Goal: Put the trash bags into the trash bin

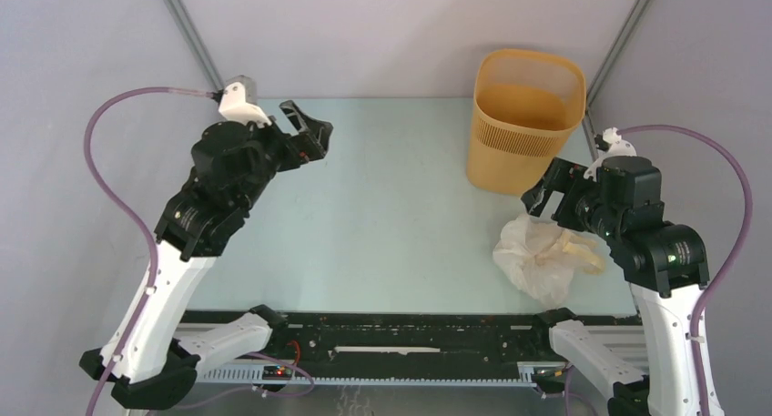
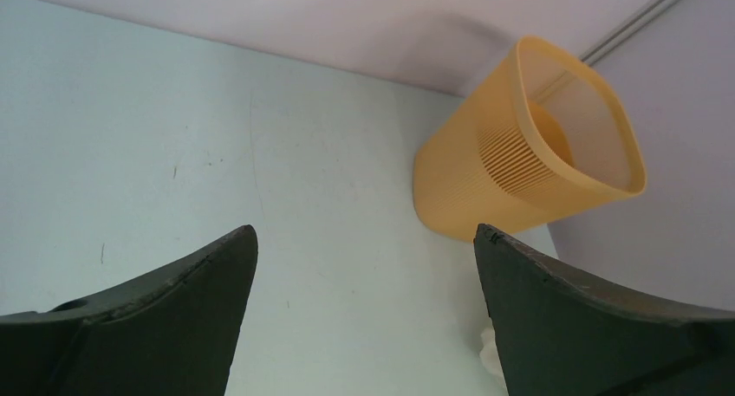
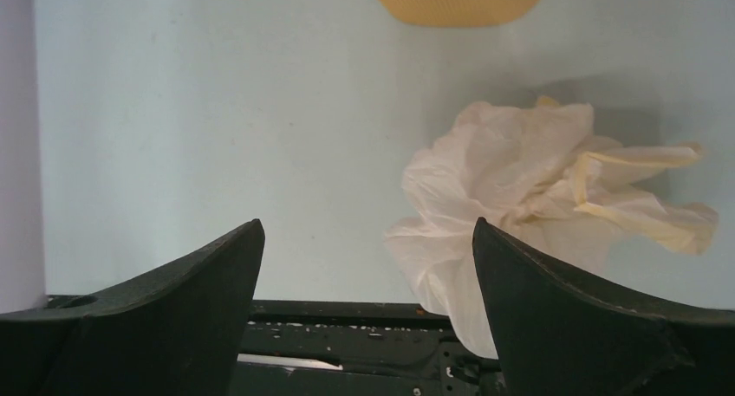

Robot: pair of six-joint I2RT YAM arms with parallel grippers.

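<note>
The crumpled whitish trash bag (image 1: 539,257) with a pale yellow band lies on the table at the near right; it also shows in the right wrist view (image 3: 511,192). The yellow-orange trash bin (image 1: 525,120) stands upright at the far right, seen too in the left wrist view (image 2: 529,149). My right gripper (image 1: 543,196) hangs open and empty above the bag's far edge, between bag and bin; in its own view (image 3: 368,240) the bag lies by the right finger. My left gripper (image 1: 309,129) is open and empty over the far left of the table, also in its view (image 2: 364,240).
The pale table top (image 1: 391,216) ends at a black rail (image 1: 401,329) along its near edge. Grey walls close in behind and at both sides, with slanted metal poles (image 1: 187,29) in the back corners. Purple cables loop off each wrist.
</note>
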